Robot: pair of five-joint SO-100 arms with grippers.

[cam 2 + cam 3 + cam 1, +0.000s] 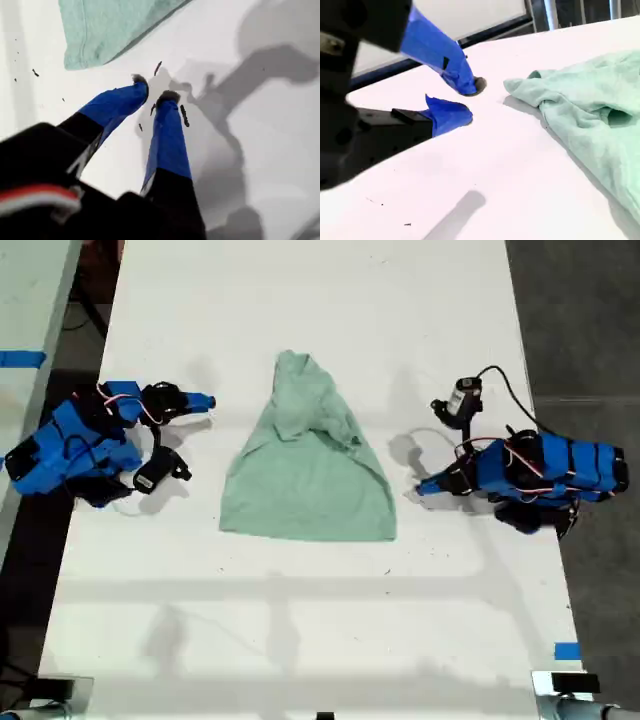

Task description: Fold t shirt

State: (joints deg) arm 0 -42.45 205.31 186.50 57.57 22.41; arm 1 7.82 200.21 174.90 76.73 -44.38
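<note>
The white table point(300, 620) carries the t shirt point(310, 470), which lies rumpled at mid-surface, clear of all edges. My first gripper point(154, 89) rests near the shirt's hem corner, fingers narrowly parted, holding nothing. My second gripper point(465, 102) sits beside the shirt's narrow end, fingers moderately apart, empty.

Pale mint-green cotton t shirt point(107, 30) cropped by both wrist views' edges; dark specks on white table point(260, 165) too small to identify.
</note>
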